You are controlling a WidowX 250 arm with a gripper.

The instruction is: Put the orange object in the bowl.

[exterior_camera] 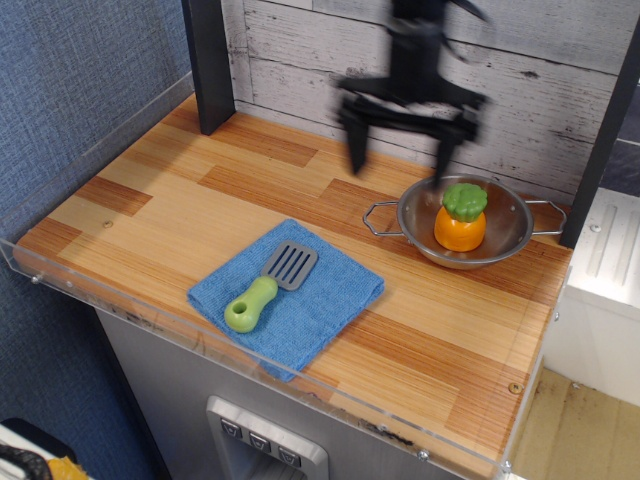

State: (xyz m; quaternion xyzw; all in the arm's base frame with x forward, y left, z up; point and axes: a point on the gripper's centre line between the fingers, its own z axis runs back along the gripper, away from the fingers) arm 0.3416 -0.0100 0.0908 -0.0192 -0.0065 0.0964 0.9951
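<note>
The orange object (460, 221), a glossy orange toy fruit with a bumpy green cap, stands upright inside the bowl (505, 245), a shiny steel bowl with wire loop handles at the back right of the table. My gripper (400, 160) is blurred by motion, raised above the table to the left of the bowl, its fingers (355, 145) spread wide and holding nothing. It is apart from the fruit and the bowl.
A blue cloth (300, 295) lies at the front middle with a grey spatula with a green handle (265, 290) on it. A dark post (210, 60) stands at the back left. A clear acrylic rim (150, 320) runs along the table's front edge.
</note>
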